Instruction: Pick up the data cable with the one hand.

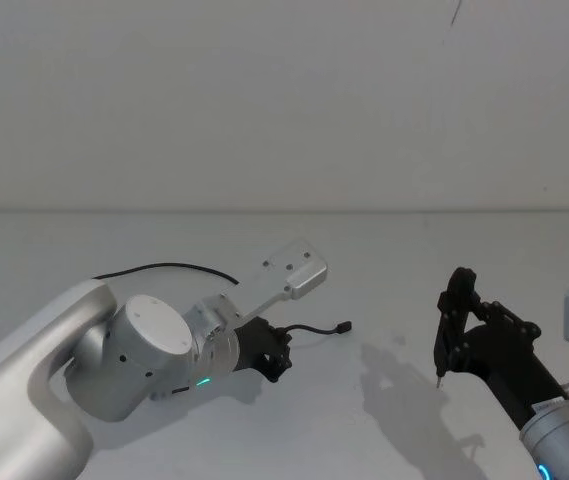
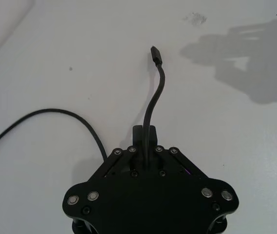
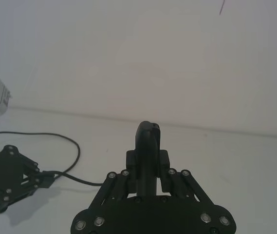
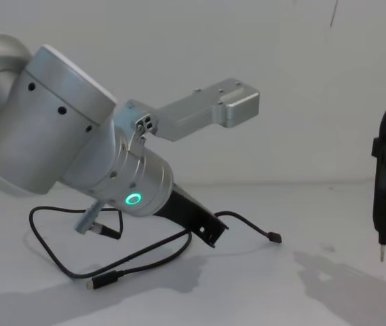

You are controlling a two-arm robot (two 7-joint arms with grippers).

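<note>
Currently, left end effector (image 2: pixel 144 139), low over the desk (image 1: pixel 364 430), clamped on cable (image 2: pixel 156 90) just behind one plug (image 2: pixel 155 53) for lifting, remainder trailing slack; right end effector (image 3: pixel 148 139), fingers around a black pen-like tool, parked aside.

L arm (image 1: pixel 34 350) comes in from 8 o'clock of the head view, its big silver elbow joint bent and the forearm running toward 3 o'clock. L wrist (image 1: pixel 214 345) is a thick silver cyl. w/ a green ring (image 4: pixel 133 199) lit. A silver camera bracket (image 1: pixel 292 272) sticks off it toward 1 o'clock. L gripper (image 1: pixel 282 360) sits just below view centre. In the chest view it tilts down toward 4 o'clock. Its fingers (image 2: pixel 139 139) are pinched tight on the data cable (image 2: pixel 154 97). R arm (image 1: pixel 564 430) enters at 4 o'clock. R gripper (image 1: pixel 459 285) is at 3 o'clock, raised, aimed approx. 11 o'clock, fingers (image 3: pixel 148 134) gripping a black pen-like tool, well apart from L gripper.
</note>
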